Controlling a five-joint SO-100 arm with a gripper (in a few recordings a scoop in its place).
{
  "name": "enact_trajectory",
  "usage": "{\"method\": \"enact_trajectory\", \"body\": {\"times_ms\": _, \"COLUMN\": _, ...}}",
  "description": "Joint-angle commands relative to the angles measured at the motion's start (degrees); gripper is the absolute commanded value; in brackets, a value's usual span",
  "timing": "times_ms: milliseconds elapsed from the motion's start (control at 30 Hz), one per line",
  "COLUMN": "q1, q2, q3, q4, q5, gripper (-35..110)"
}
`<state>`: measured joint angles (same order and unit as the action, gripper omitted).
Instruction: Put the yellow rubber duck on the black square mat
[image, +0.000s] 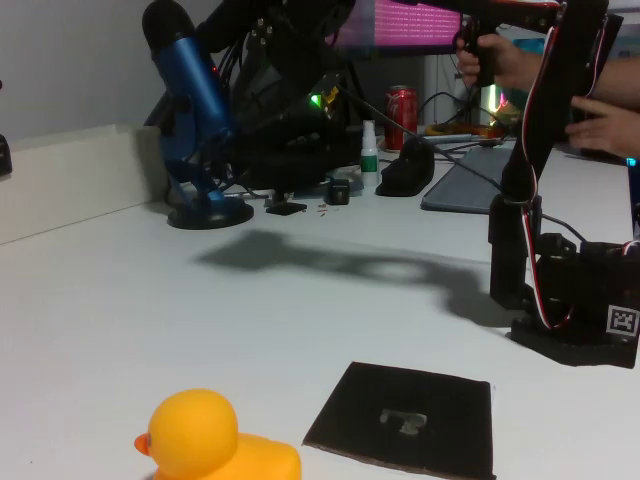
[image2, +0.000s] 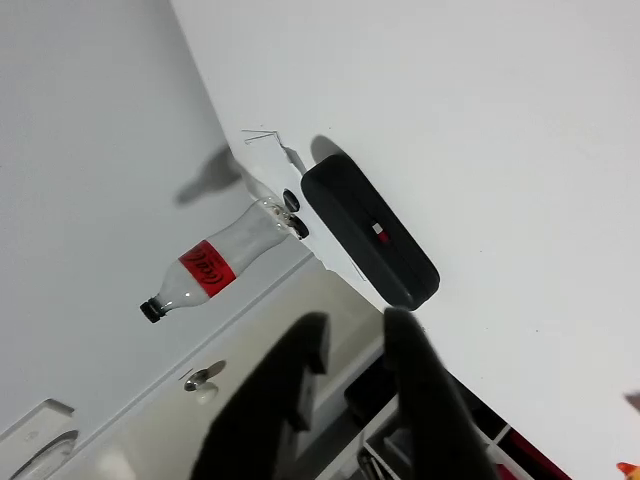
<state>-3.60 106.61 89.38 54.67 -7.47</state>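
Duck and mat seen side by side on the tabletop (image: 120, 330).
The yellow rubber duck (image: 213, 441) is seen just left of the black square mat (image: 405, 417), apart from it; the claw (image2: 358, 338) is held shut, empty.

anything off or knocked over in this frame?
Nothing spilled or damaged. The yellow rubber duck sits upright on the table, apart from the black square mat, which lies flat. The gripper is empty, jaws shut, pointing away from both.
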Motion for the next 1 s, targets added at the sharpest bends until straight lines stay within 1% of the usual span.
{"method": "enact_trajectory", "body": {"times_ms": 0, "q1": -1.1, "q2": 0.7, "q3": -3.0, "q4": 0.0, "q5": -0.7, "gripper": 6}}
{"method": "enact_trajectory", "body": {"times_ms": 100, "q1": -3.3, "q2": 0.7, "q3": -3.0, "q4": 0.3, "q5": -0.8, "gripper": 6}}
{"method": "enact_trajectory", "body": {"times_ms": 267, "q1": -10.5, "q2": 1.1, "q3": -2.3, "q4": 1.2, "q5": -3.1, "gripper": 6}}
{"method": "enact_trajectory", "body": {"times_ms": 533, "q1": -24.3, "q2": 1.4, "q3": -2.9, "q4": 11.4, "q5": -12.7, "gripper": 6}}
{"method": "enact_trajectory", "body": {"times_ms": 667, "q1": -29.7, "q2": 1.4, "q3": -2.9, "q4": 15.9, "q5": -14.6, "gripper": 6}}
{"method": "enact_trajectory", "body": {"times_ms": 967, "q1": -39.5, "q2": 1.4, "q3": -2.4, "q4": 22.4, "q5": -18.5, "gripper": 6}}
